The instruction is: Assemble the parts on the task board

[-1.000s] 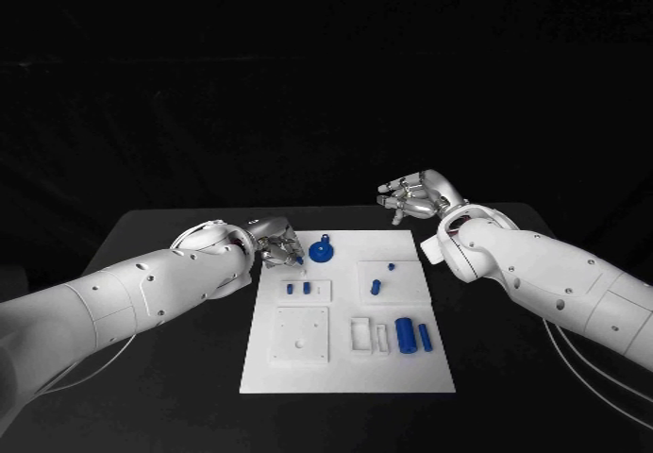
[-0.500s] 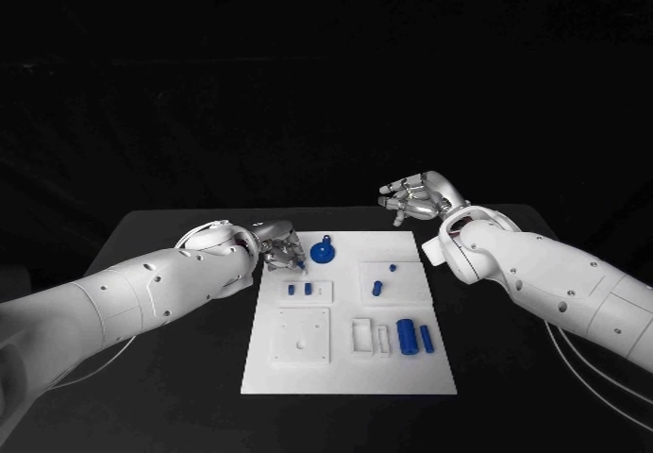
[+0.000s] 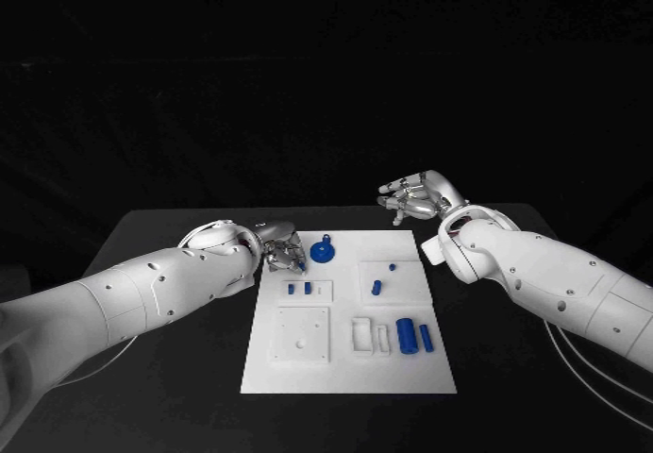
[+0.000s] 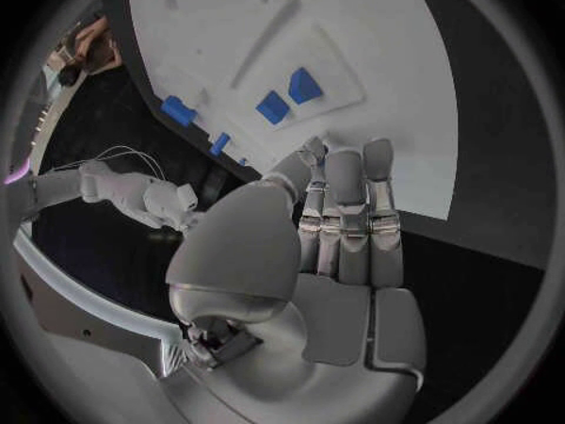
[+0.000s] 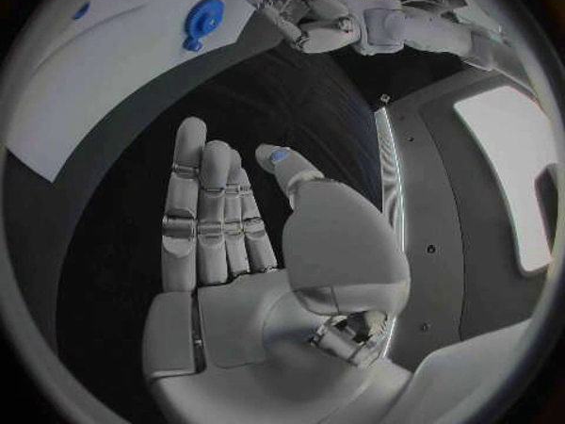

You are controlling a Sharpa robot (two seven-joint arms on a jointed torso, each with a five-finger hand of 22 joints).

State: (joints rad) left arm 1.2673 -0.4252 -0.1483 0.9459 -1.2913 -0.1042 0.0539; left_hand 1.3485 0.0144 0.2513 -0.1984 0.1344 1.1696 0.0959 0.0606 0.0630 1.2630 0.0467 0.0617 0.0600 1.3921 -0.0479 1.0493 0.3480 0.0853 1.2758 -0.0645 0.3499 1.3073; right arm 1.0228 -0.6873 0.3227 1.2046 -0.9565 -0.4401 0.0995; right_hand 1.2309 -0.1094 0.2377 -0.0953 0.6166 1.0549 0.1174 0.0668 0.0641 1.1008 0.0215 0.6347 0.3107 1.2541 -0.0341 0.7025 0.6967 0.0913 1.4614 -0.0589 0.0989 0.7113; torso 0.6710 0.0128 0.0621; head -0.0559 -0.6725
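Head view: the white task board (image 3: pixel 347 311) lies mid-table with blue parts on it, among them a round knob (image 3: pixel 323 251), a cylinder (image 3: pixel 404 334) and small blocks (image 3: pixel 302 287). The left hand (image 3: pixel 282 250) hangs over the board's far left corner, fingers bunched downward; whether it holds anything I cannot tell. The right hand (image 3: pixel 415 197) is raised beyond the board's far right corner, thumb apart from the fingers, holding nothing.

Left wrist view: the left hand (image 4: pixel 335 221) has its fingers side by side, their tips hidden over the board's edge, near two blue blocks (image 4: pixel 288 96).

Right wrist view: the right hand (image 5: pixel 224 212) is partly curled and empty. No writing is legible.
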